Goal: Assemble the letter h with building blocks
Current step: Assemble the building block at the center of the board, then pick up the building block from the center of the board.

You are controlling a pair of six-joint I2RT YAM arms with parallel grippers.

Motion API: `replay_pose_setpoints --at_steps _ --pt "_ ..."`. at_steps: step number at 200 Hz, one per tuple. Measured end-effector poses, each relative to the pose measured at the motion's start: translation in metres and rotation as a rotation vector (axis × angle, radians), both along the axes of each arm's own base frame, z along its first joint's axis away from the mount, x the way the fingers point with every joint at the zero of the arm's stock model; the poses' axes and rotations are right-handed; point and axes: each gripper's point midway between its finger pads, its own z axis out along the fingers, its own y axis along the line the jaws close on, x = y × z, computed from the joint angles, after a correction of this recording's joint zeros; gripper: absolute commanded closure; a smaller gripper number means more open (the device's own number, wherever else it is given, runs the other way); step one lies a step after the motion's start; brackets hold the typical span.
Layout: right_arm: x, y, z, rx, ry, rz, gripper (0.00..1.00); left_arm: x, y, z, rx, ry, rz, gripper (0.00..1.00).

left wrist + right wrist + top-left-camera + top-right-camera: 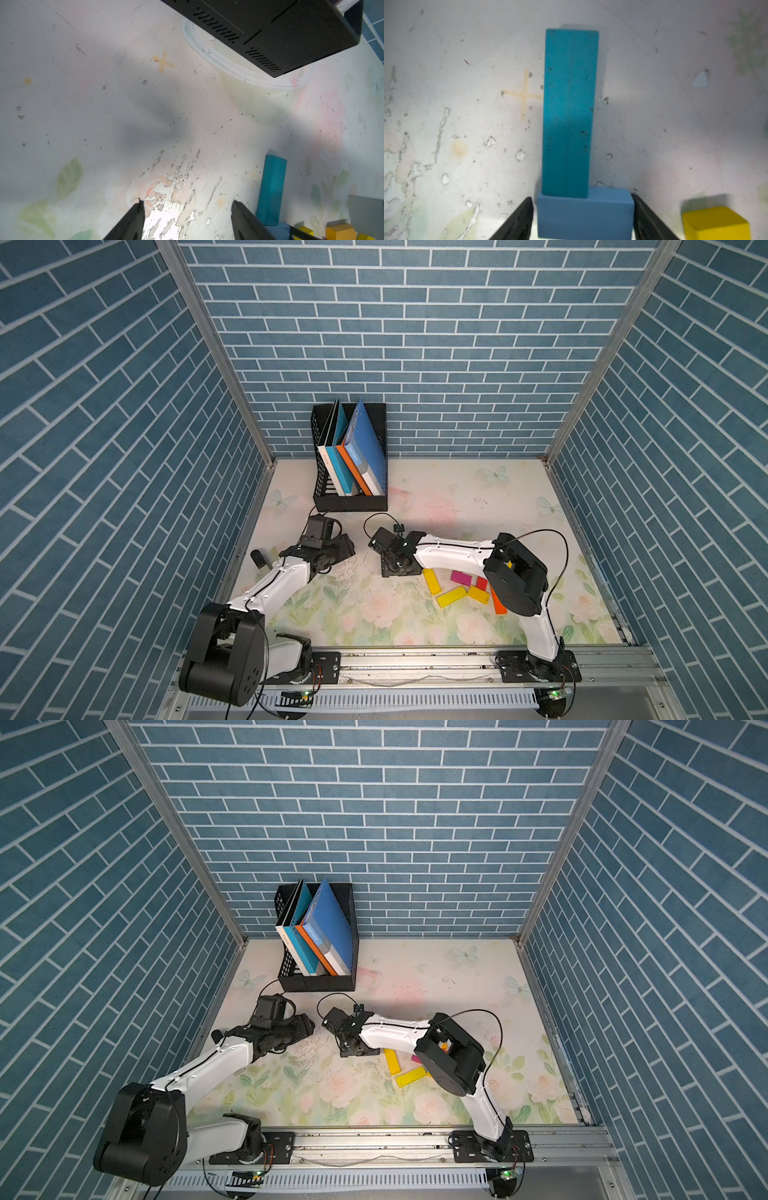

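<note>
Trainee: Which unit sits nearest the top camera?

Technician: The left arm [232,655], with its elbow raised at the front rail. The right arm [453,558] reaches across the table [457,489] toward the centre. The file rack [351,502] stands at the back wall and holds leaning books [365,439].

Trainee: Gripper status?

Technician: The left gripper [187,204] has its jaws well apart over bare table and holds nothing. The right gripper [581,197] straddles the light blue block [584,214]. A sliver of table shows between one finger and that block, so it is not clamped.

Trainee: Block locations?

Technician: Loose building blocks [452,596] in yellow, magenta, red and orange lie beside the right forearm, some partly under the elbow. The teal bar [569,112] lies flat with one end touching the light blue block. A yellow block [714,224] sits near these two but apart from them.
</note>
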Motion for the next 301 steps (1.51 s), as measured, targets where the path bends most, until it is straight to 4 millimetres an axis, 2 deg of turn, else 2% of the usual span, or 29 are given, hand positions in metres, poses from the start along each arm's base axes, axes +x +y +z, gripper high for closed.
replay_pose_setpoints --at_steps 34,108,122,143,173,208,241,261,277,291,301 --pt "0.001 -0.002 0.0 0.005 -0.008 0.01 0.44 0.0 0.0 0.0 0.0 0.0 0.0 0.29" --pt "0.004 -0.003 0.0 0.03 -0.015 -0.003 0.46 0.0 0.0 -0.003 0.003 0.009 0.0 0.3" --pt "0.005 -0.003 0.001 0.032 -0.017 -0.005 0.39 0.0 0.0 -0.003 0.003 0.01 0.0 0.3" --pt "0.006 -0.002 0.001 0.036 -0.02 -0.008 0.21 0.0 0.0 -0.003 0.004 0.011 0.0 0.3" --pt "0.006 0.002 0.004 0.056 -0.022 0.008 0.07 0.0 0.0 -0.003 0.004 0.011 0.001 0.3" --pt "0.002 -0.004 0.011 0.055 -0.02 0.009 0.06 0.0 0.003 -0.001 0.013 0.001 0.008 0.3" --pt "0.004 -0.035 0.05 0.072 -0.076 -0.045 0.11 0.0 0.005 0.002 0.022 -0.01 0.016 0.3" --pt "0.009 -0.075 0.07 0.107 -0.1 -0.137 0.1 0.001 0.006 0.002 0.027 -0.011 0.018 0.3" --pt "0.008 -0.112 0.067 0.103 -0.092 -0.211 0.08 0.0 0.005 0.002 0.033 -0.012 0.013 0.3" --pt "0.002 -0.142 0.053 0.074 -0.069 -0.275 0.06 -0.001 0.002 0.002 0.038 -0.014 0.004 0.3" --pt "-0.007 -0.156 0.043 0.048 -0.047 -0.297 0.04 -0.001 -0.001 0.002 0.042 -0.015 -0.007 0.3"
